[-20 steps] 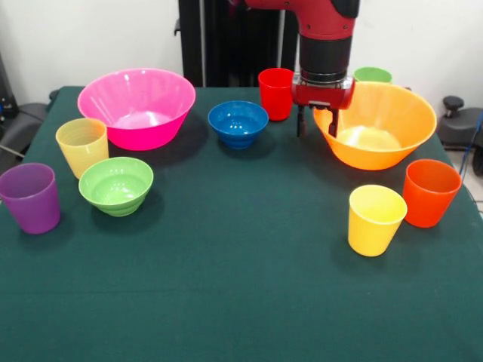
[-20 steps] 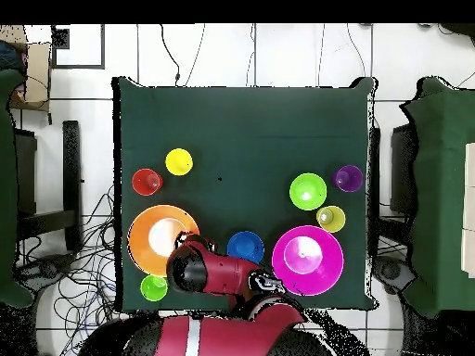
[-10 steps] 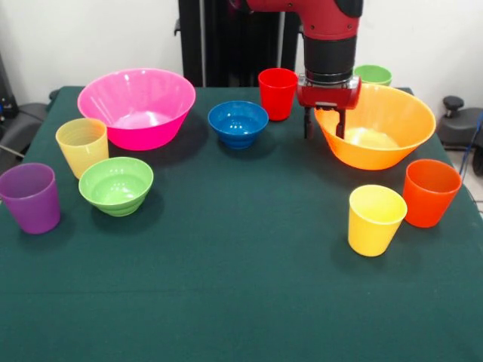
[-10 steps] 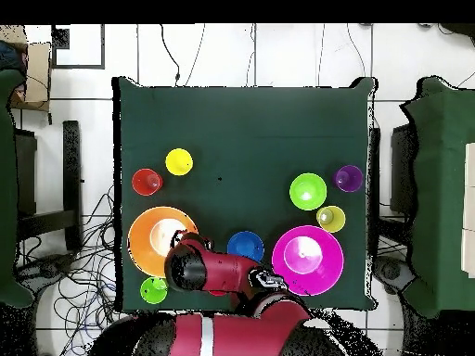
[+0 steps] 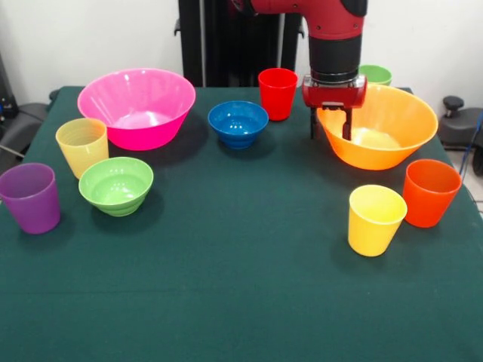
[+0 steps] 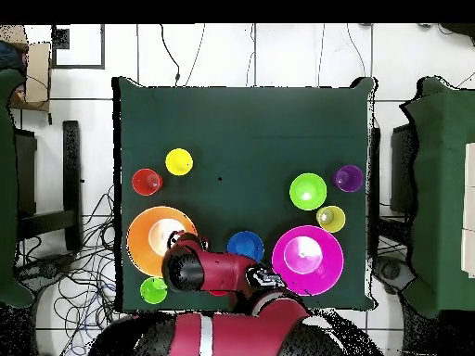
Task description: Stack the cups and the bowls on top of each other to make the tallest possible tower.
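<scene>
My gripper (image 5: 330,130) is open and hangs at the near-left rim of the large orange bowl (image 5: 385,124), one finger outside the rim and one inside. The red cup (image 5: 277,92) and the small blue bowl (image 5: 238,123) stand to its left, and the green cup (image 5: 375,74) stands behind the orange bowl. The pink bowl (image 5: 136,105), pale yellow cup (image 5: 81,145), small green bowl (image 5: 115,185) and purple cup (image 5: 30,197) stand at the left. The bright yellow cup (image 5: 375,219) and orange-red cup (image 5: 430,192) stand at the right front. Nothing is stacked.
In the overhead view my arm (image 6: 190,269) covers the gripper and the red cup, beside the orange bowl (image 6: 153,236). The green table (image 5: 226,302) has open cloth across its front half. Chairs stand off both sides of the table.
My gripper has moved right, still straddling the orange bowl's left rim. The bowl has shifted very slightly. The other cups and bowls have not moved.
</scene>
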### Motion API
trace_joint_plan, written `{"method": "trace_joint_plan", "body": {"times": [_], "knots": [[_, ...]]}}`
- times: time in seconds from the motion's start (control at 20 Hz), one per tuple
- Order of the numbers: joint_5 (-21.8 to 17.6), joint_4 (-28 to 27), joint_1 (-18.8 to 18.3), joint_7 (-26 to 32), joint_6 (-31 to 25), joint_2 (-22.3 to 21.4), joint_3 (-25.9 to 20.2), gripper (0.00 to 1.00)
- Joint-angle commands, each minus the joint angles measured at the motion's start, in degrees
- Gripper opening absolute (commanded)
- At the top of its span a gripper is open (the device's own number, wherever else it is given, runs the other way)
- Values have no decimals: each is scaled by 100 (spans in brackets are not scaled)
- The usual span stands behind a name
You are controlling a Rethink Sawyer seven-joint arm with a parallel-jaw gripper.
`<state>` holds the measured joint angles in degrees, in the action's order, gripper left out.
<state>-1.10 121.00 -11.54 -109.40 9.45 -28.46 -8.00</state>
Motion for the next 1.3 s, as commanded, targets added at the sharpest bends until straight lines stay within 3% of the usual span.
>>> {"method": "trace_joint_plan", "body": {"times": [0.05, 1.3], "knots": [[-165, -646, 413, -648, 459, 318, -35, 100], [-402, -935, 244, -475, 342, 522, -85, 100]]}}
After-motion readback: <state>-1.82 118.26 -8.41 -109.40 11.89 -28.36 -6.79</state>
